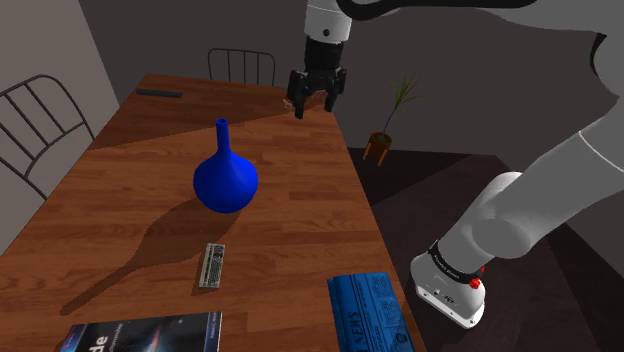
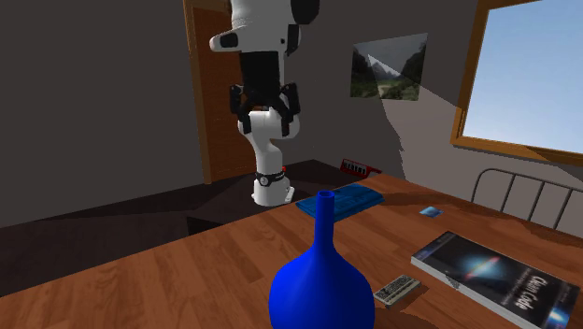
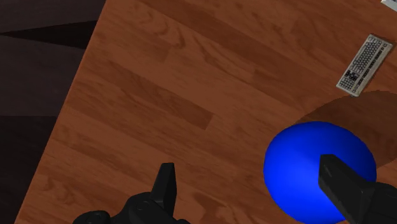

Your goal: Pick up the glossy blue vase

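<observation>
the black two-finger gripper (image 1: 315, 108) hangs above the far end of the brown wooden table (image 1: 120, 220), its fingers spread wide with nothing between them. the glossy blue vase (image 1: 225, 178), round-bodied with a slim upright neck, stands near the middle of the table, below the gripper and well apart from it. a small grey computer keyboard (image 1: 211, 265) lies near the vase, and a folded blue newspaper (image 1: 368, 312) rests by the table's edge.
</observation>
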Motion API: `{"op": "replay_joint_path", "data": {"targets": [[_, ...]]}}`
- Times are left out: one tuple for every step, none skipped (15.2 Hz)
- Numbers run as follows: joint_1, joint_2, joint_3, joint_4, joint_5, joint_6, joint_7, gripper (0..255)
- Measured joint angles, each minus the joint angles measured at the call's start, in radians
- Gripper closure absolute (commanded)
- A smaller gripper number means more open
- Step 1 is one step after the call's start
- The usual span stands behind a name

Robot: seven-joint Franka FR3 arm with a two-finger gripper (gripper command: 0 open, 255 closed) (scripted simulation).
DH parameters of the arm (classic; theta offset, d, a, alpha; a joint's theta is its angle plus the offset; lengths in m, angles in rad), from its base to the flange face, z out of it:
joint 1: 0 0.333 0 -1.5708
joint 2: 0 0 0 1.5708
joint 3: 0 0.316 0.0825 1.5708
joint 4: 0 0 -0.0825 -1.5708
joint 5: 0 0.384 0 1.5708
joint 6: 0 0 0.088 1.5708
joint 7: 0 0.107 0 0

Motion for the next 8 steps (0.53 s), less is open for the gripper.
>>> {"op": "replay_joint_path", "data": {"targets": [[0.004, 0.035, 0.011, 0.035, -0.009, 0.002, 0.018, 0], [0.009, 0.072, 0.022, 0.068, -0.019, 0.006, 0.037, 0], [0.015, 0.11, 0.033, 0.101, -0.03, 0.012, 0.057, 0], [0.022, 0.151, 0.043, 0.143, -0.043, 0.011, 0.077, 0], [0.03, 0.194, 0.054, 0.186, -0.057, 0.011, 0.099, 0], [0.038, 0.234, 0.062, 0.224, -0.072, 0.013, 0.118, 0], [0.048, 0.27, 0.069, 0.258, -0.085, 0.014, 0.137, 0], [0.058, 0.313, 0.075, 0.306, -0.102, 0.008, 0.154, 0]]}}
